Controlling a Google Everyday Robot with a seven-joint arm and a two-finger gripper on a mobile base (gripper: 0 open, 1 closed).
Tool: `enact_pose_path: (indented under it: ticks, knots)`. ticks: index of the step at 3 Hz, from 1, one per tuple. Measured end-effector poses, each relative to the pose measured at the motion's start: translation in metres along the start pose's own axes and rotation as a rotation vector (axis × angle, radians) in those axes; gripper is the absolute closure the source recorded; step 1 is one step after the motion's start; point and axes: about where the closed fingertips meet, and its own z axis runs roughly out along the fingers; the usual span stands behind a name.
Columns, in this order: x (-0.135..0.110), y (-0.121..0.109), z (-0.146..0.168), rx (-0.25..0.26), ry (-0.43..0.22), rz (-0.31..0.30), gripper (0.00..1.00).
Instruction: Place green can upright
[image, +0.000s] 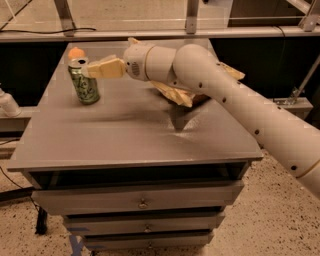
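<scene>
On the grey bench, the green can stands upright near the left rear. The claw sits against its rim; I cannot tell if it is clenched or released. Placement looks finished, so next comes a clean retreat without tipping it. An orange fruit lies just behind.

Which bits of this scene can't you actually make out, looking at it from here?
All in the camera view:
- Snack bag: mostly hidden behind the arm; its print cannot be read.
- Orange fruit: its lower part is hidden behind the green can.
- Gripper: at the can's top rim; contact cannot be told.
- Arm: cut off by the right edge, so the robot's base is out of sight.
- Can's markings: too small to read.
</scene>
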Motion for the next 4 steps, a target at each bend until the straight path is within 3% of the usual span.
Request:
enact_pose_path:
  ticks: [1,2,3,4]
  knots:
    - [-0.005,0.014,0.008,-0.117,0.008,-0.116,0.00]
    - [-0.036,0.012,0.011,-0.206,-0.025,-0.280,0.00]
    - [-0.079,0.003,0.010,-0.236,-0.050,-0.479,0.00]
    - [-0.116,-0.020,-0.010,-0.196,-0.064,-0.620,0.00]
